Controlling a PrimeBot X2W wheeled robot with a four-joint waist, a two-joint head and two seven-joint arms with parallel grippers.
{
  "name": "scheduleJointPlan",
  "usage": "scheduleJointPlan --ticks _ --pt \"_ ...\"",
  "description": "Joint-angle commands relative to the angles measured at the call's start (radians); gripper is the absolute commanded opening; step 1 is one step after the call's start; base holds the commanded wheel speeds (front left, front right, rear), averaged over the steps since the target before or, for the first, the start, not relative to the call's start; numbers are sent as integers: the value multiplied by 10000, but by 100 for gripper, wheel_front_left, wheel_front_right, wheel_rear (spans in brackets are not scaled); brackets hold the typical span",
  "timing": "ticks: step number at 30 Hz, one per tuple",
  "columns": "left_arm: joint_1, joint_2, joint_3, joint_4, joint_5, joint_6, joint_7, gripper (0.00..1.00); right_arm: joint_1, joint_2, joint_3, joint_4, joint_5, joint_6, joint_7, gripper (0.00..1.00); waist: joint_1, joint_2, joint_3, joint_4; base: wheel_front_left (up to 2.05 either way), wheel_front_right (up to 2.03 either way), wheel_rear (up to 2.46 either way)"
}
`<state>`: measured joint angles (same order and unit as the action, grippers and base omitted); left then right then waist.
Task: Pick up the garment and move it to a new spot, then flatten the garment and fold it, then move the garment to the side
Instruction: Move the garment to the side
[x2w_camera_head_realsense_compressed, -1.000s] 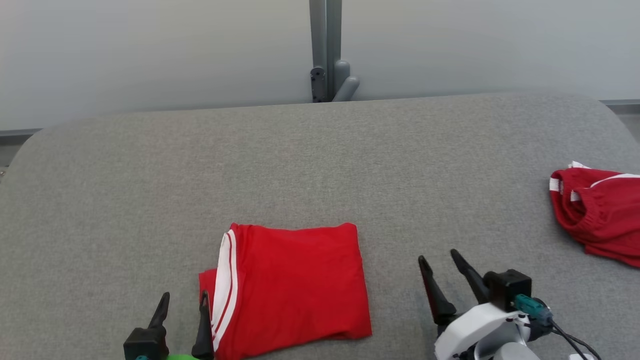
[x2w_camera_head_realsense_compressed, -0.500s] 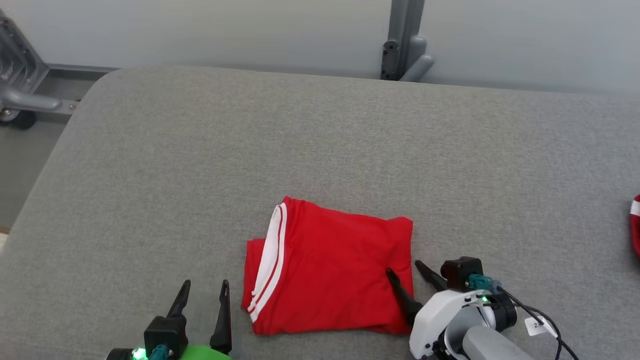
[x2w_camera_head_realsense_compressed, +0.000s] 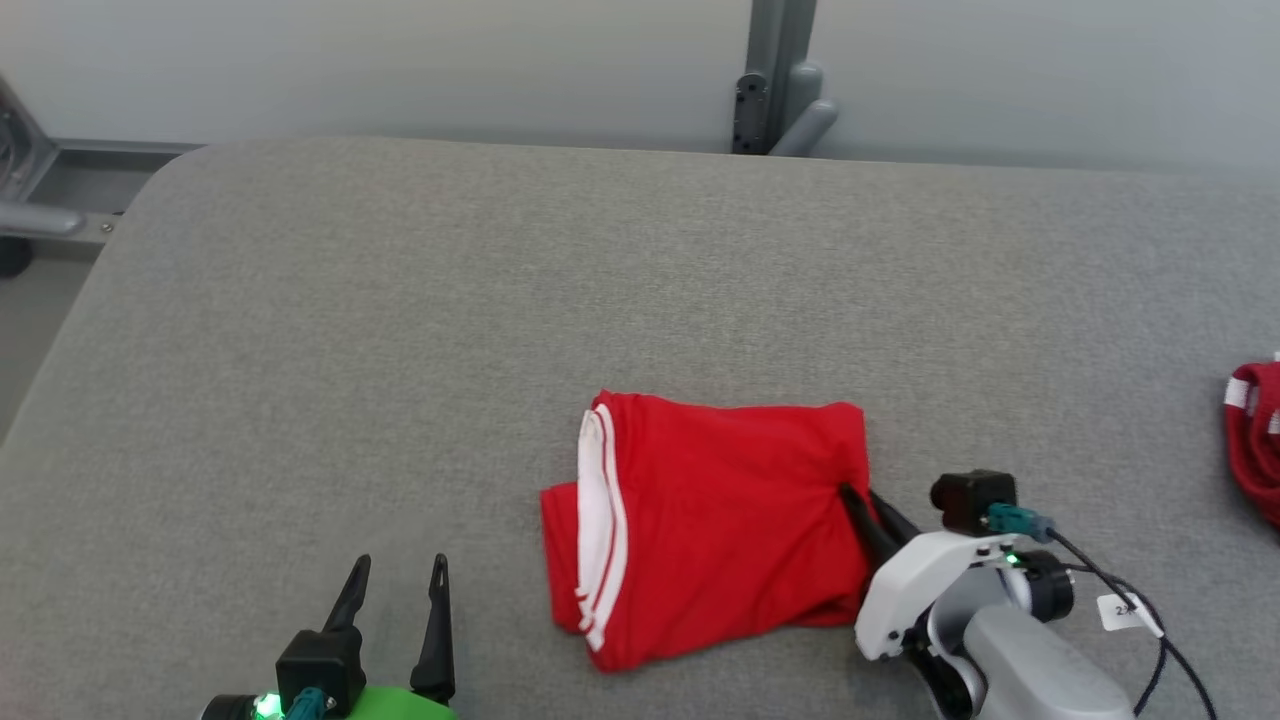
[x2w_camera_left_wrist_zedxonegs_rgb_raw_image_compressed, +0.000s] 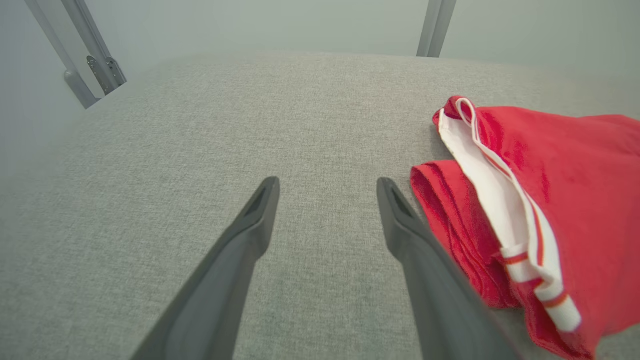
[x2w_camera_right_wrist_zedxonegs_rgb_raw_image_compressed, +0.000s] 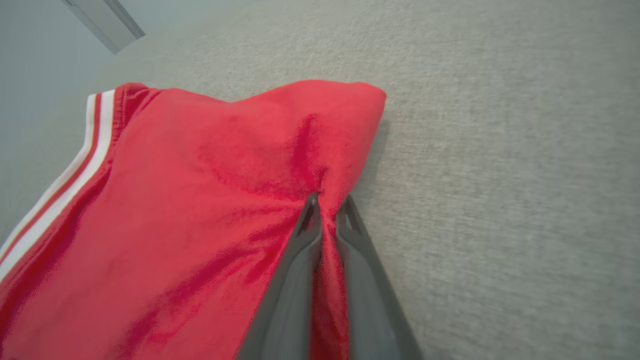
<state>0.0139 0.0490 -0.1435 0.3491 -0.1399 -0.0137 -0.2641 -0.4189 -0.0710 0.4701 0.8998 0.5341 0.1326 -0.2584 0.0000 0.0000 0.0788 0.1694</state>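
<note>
The garment (x2w_camera_head_realsense_compressed: 715, 520) is a red piece with white stripes along one edge, lying folded on the grey padded table (x2w_camera_head_realsense_compressed: 400, 330). My right gripper (x2w_camera_head_realsense_compressed: 865, 503) is shut on the garment's right edge; in the right wrist view a ridge of red cloth (x2w_camera_right_wrist_zedxonegs_rgb_raw_image_compressed: 327, 240) is pinched between the two fingers (x2w_camera_right_wrist_zedxonegs_rgb_raw_image_compressed: 295, 280). My left gripper (x2w_camera_head_realsense_compressed: 397, 575) stands open over bare table, to the left of the garment. In the left wrist view its fingers (x2w_camera_left_wrist_zedxonegs_rgb_raw_image_compressed: 250, 235) are spread apart, and the garment's striped edge (x2w_camera_left_wrist_zedxonegs_rgb_raw_image_compressed: 500, 200) lies just to their right.
A second red garment with white stripes (x2w_camera_head_realsense_compressed: 1255, 440) lies at the table's right edge. A grey post with a bracket (x2w_camera_head_realsense_compressed: 775, 85) stands behind the table's far edge. Metal frame parts (x2w_camera_head_realsense_compressed: 40, 190) show past the far left corner.
My right gripper has gone from open beside the garment to shut on its right edge, and the cloth is rumpled there. The head camera has turned left, shifting the whole picture.
</note>
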Motion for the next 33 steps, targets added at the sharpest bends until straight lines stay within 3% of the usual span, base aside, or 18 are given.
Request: scheduleJointPlan --ticks 1,10,19,26,33 --pt "-12 33 61 -83 -8 3 5 100 -58 -318 -403 -250 -132 -30 -86 0 0 0 -186 -825 0 0 0" --pt "-156 33 136 -127 -101 -19 5 100 464 -753 -1558 -834 -663 -28 -73 0 0 0 -284 -3012 0 0 0" --pt "-582 34 56 -137 -98 -19 5 100 667 -760 -1764 -1185 -799 -28 -73 0 0 0 -17 -5183 0 0 0" --pt "-944 40 -87 -35 130 -120 5 100 620 -816 -1653 -1494 -635 -29 -74 0 0 0 341 -5831 0 0 0" --pt "-1118 42 -152 92 285 -231 5 100 151 -891 -1354 -1762 -799 -27 -74 0 0 0 676 -5564 0 0 0"
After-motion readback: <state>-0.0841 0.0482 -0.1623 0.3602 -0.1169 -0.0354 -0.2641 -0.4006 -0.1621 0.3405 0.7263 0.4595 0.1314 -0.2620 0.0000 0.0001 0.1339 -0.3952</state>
